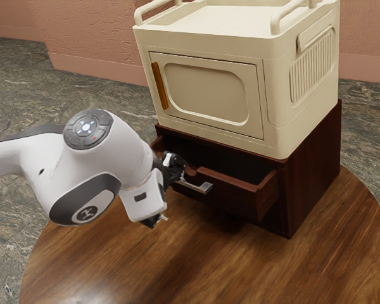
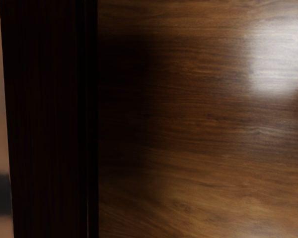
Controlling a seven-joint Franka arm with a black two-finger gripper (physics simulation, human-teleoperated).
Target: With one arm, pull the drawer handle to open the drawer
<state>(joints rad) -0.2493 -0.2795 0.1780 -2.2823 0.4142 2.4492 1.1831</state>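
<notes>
The handle is seen on the partly open drawer, its long axis extended from beside the gripper toward the exterior view's right. Whether the gripper is closed cannot be told.

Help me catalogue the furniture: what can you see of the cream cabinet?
The cream cabinet looks like plastic, with rounded corners. Rails rise from its rimmed top. The door is shut, with a recessed panel and brown handle; the side has a ribbed patch. It stands upright on the dark drawer unit.
</notes>
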